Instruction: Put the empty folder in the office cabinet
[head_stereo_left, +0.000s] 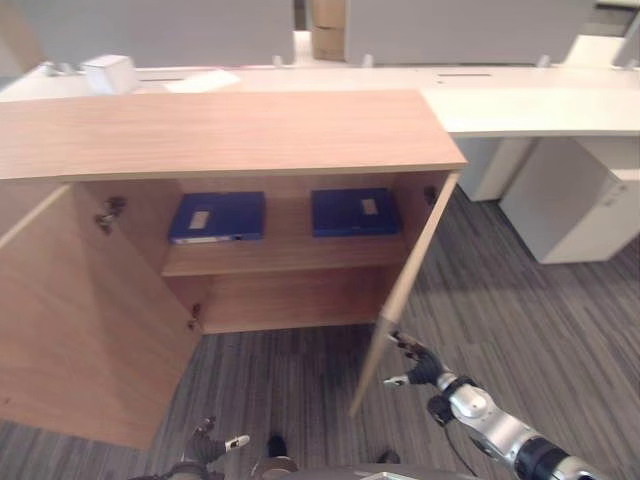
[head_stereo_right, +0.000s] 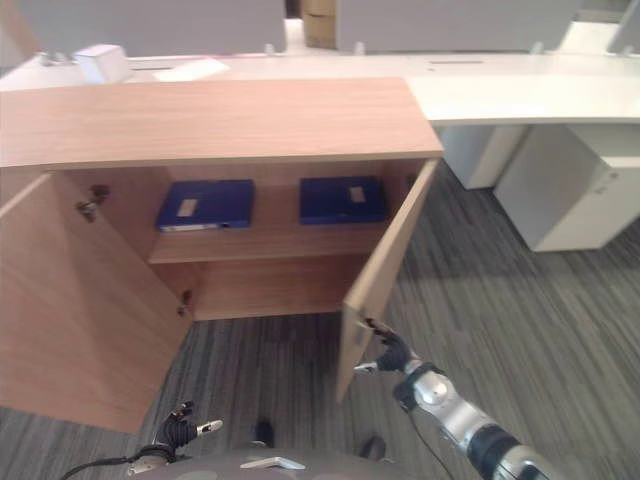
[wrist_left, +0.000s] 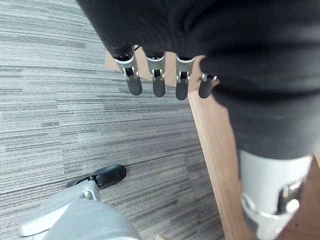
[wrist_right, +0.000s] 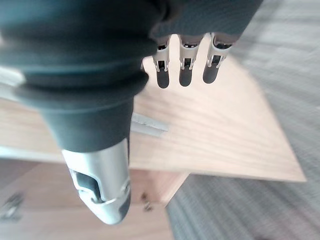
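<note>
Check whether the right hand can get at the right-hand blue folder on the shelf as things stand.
Probably not: both cabinet doors stand open, but the right hand is open by the right door, with that door between it and the folder.

I see the cabinet (head_stereo_left: 230, 130) standing open on the grey striped carpet (head_stereo_left: 520, 320), both doors swung out. On its inner shelf (head_stereo_left: 285, 250) two blue folders lie flat: one (head_stereo_left: 217, 217) toward the shelf's left end, the other (head_stereo_left: 354, 212) toward the right end, well apart. The cabinet's wooden top carries nothing I can make out.
</note>
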